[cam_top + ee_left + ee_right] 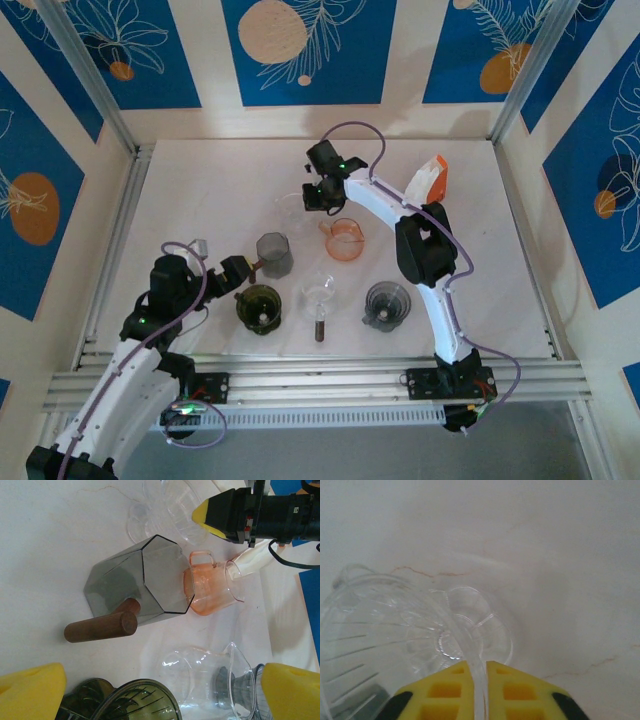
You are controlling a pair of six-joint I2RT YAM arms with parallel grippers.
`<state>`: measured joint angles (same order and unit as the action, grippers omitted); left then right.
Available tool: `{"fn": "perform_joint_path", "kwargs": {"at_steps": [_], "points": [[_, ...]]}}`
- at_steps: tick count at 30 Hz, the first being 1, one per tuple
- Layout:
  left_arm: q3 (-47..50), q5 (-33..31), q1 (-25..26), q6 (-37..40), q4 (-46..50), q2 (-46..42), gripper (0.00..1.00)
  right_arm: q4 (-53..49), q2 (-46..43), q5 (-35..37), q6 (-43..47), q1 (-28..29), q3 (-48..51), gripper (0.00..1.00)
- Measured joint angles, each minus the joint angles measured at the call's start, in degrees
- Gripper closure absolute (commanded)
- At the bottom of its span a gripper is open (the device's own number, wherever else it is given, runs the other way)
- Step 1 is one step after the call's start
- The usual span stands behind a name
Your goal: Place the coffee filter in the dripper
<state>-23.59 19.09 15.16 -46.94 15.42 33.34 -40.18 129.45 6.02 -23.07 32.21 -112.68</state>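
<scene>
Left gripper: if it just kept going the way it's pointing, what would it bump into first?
Most likely the grey pitcher with the wooden handle, lying straight ahead of the left gripper's open fingers; the clear glass pitcher sits beside it. Depth is hard to judge.

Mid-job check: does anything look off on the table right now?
One thing: the right gripper is shut on the rim of the clear dripper, pinching the glass wall, not a filter. The white paper beyond the orange cup, likely the filter, lies untouched. Nothing looks spilled or broken.
</scene>
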Motion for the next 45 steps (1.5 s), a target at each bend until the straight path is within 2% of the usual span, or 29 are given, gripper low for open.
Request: {"fn": "perform_joint_path", "kwargs": {"at_steps": [2,11,24,29,38,45], "points": [[0.0,0.0,0.0,-0.2,0.0,0.0,0.0,0.3,0.0,-0.5,-0.2,0.0,-0.1,1.0],[0.0,0.0,0.0,-0.6,0.1,-1.1,0.0,0.4,-3.9,-0.7,-1.1,-0.3,2.8,1.0],[0.0,-1.0,0.0,-1.9,0.1,-5.3,0.0,-0.1,-34.2,-2.7,-5.7,-1.1,19.3,1.0],[0.0,-1.1,0.0,-2.3,0.3,-6.1,0.0,-3.8,-42.1,-5.7,-7.9,-0.1,26.6,1.0],[0.0,-1.4,0.0,-2.2,2.1,-7.1,0.0,-9.5,-47.5,-9.2,-11.6,6.6,35.2,1.0],[0.0,-1.8,0.0,-2.2,3.1,-7.9,0.0,-10.5,-49.2,-9.2,-13.2,8.1,38.8,1.0]]}}
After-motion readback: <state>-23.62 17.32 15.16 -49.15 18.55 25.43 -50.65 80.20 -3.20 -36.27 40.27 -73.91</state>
